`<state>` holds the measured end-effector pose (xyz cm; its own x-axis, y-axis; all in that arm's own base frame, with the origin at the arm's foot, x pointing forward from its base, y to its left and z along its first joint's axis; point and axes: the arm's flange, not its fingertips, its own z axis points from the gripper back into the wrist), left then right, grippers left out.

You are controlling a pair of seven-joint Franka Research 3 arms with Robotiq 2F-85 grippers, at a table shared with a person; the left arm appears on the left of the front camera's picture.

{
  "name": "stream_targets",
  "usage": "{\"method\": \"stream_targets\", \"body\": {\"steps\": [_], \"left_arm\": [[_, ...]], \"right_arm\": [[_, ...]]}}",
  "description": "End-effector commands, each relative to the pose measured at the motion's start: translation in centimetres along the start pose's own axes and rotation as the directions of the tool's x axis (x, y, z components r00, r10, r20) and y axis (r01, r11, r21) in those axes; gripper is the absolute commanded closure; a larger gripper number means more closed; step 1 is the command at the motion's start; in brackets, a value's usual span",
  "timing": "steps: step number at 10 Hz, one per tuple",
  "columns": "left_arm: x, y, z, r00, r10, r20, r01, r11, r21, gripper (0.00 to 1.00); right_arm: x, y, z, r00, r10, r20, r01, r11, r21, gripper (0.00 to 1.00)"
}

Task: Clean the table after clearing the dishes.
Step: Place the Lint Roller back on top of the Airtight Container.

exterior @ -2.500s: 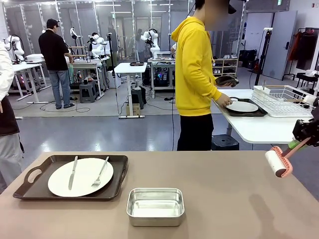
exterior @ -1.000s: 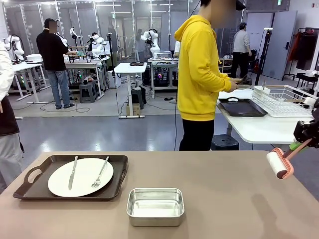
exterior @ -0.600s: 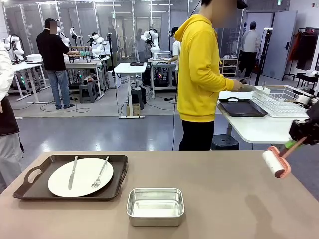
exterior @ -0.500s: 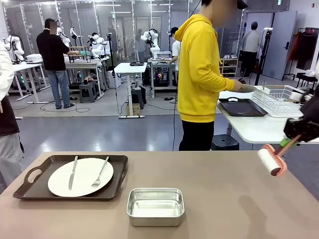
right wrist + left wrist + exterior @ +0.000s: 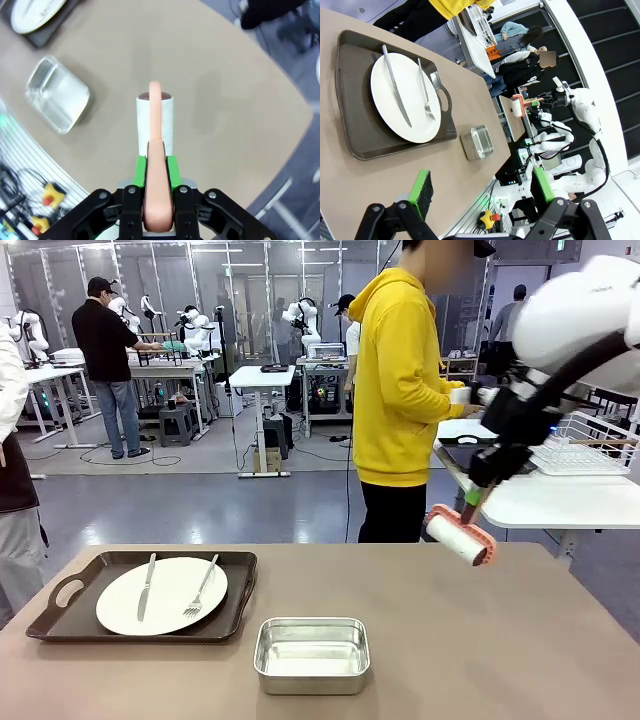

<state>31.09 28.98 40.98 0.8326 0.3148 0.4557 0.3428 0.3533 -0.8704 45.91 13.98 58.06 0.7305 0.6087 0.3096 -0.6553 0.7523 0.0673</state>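
The brown table [image 5: 470, 640] carries a dark handled tray [image 5: 60, 592] with a white plate [image 5: 165, 598], a knife [image 5: 146, 585] and a fork [image 5: 203, 587] at the back left. My right gripper [image 5: 474, 496] is shut on the pink handle of a lint roller [image 5: 458, 537], which hangs above the table's far right part. The right wrist view looks straight down on it: roller [image 5: 156, 120] over bare table [image 5: 230, 95], my right gripper [image 5: 156, 169] clamped on its handle. My left gripper [image 5: 481, 192] is open and holds nothing, high above the table's edge, plate [image 5: 405, 100] beyond.
A small steel pan [image 5: 312, 653] sits at the table's front middle, also steel pan [image 5: 476, 142] and steel pan [image 5: 57, 95]. A person in a yellow hoodie [image 5: 400, 390] stands at the far side, facing a white table [image 5: 540, 502] with a wire rack [image 5: 590, 452].
My right arm has swung in from the right edge, carrying the lint roller leftward and over the table. The person's hands moved at the white table. Tray, plate and pan are unmoved.
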Motion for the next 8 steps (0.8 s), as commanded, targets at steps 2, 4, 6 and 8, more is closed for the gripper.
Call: {"method": "stream_targets", "body": {"steps": [2, 4, 6, 8], "left_arm": [[-0.1, -0.1, 0.2, 1.0, -0.006, 0.004, 0.006, 1.0, 0.001, 0.0], [-0.1, -0.1, 0.2, 1.0, -0.006, 0.004, 0.006, 1.0, 0.001, 0.0], [-0.1, -0.1, 0.2, 1.0, -0.006, 0.004, 0.006, 1.0, 0.001, 0.0], [-0.1, -0.1, 0.2, 1.0, -0.006, 0.004, 0.006, 1.0, 0.001, 0.0]], "right_arm": [[3.9, 8.2, -0.8, 0.93, 0.356, -0.088, -0.357, 0.934, 0.007, 0.8], [4.9, 14.5, -3.7, 0.828, 0.526, -0.195, -0.528, 0.848, 0.046, 0.8], [4.9, 19.2, -5.6, 0.741, 0.638, -0.209, -0.644, 0.763, 0.049, 0.8], [5.1, 21.1, -5.5, 0.717, 0.679, -0.159, -0.681, 0.731, 0.05, 0.8]]}}
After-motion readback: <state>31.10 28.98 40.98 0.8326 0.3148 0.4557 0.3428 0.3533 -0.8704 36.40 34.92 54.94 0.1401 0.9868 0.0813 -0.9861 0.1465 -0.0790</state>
